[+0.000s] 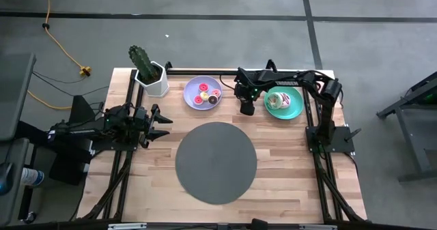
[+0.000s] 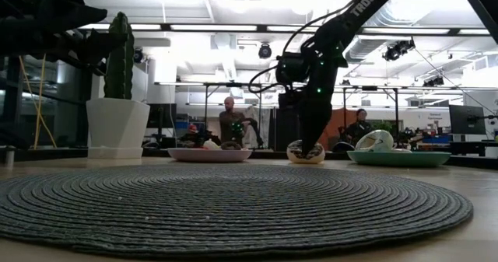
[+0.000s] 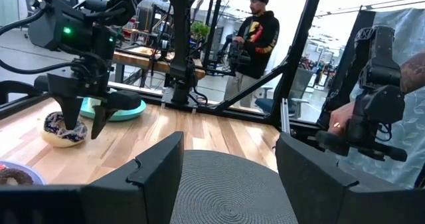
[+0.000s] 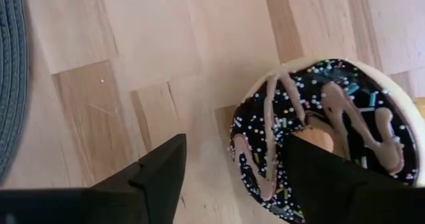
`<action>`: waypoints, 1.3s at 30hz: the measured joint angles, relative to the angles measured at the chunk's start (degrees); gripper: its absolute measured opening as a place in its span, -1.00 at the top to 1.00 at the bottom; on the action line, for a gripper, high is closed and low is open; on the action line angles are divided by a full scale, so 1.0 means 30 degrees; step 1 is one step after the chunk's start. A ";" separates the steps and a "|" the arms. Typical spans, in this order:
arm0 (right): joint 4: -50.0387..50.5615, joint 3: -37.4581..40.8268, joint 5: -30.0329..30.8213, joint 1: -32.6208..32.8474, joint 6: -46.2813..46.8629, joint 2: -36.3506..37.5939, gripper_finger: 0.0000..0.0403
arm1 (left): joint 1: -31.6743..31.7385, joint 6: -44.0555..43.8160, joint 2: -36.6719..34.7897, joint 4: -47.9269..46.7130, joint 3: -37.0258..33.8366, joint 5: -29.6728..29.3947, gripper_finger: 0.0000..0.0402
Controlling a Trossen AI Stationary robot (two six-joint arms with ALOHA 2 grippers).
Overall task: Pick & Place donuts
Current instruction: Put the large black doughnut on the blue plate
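A chocolate-iced donut (image 4: 319, 117) with sprinkles and a brown drizzle lies flat on the bare wood between the lavender plate (image 1: 191, 87) and the teal plate (image 1: 297, 107). My right gripper (image 4: 236, 144) is open and points down over it. One finger (image 4: 332, 177) stands in the donut's hole and the other (image 4: 159, 177) stands outside the ring over the table. The low view shows the same donut (image 2: 305, 151) under that gripper (image 2: 311, 141). Several small donuts (image 1: 205, 93) lie on the lavender plate and pale ones (image 1: 276, 100) on the teal plate. My left gripper (image 1: 164, 121) waits open at the table's left. My right gripper straddles one side of the chocolate donut's ring (image 4: 255, 164) from above, pointing down. Bare table shows between the outer finger and the ring. Whether the finger in the hole touches the donut, I cannot tell. The donut lies flat on the table.
A big dark grey round mat (image 1: 216, 162) covers the table's middle. A cactus in a white pot (image 1: 151, 74) stands at the far left corner. Frame posts run along both sides. People show in the room beyond the table.
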State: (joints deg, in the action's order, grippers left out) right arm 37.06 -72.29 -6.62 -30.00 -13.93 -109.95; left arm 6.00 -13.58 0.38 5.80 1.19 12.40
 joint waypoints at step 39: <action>-0.0398 -0.0015 0.2532 0.0007 0.1280 -0.0952 -0.02 | -0.0001 0.0000 0.0000 0.0007 0.0000 0.0000 -0.14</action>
State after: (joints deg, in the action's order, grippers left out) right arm 35.86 -72.34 0.97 -29.98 -10.09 -112.81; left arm 6.00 -13.58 0.38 5.82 1.19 12.40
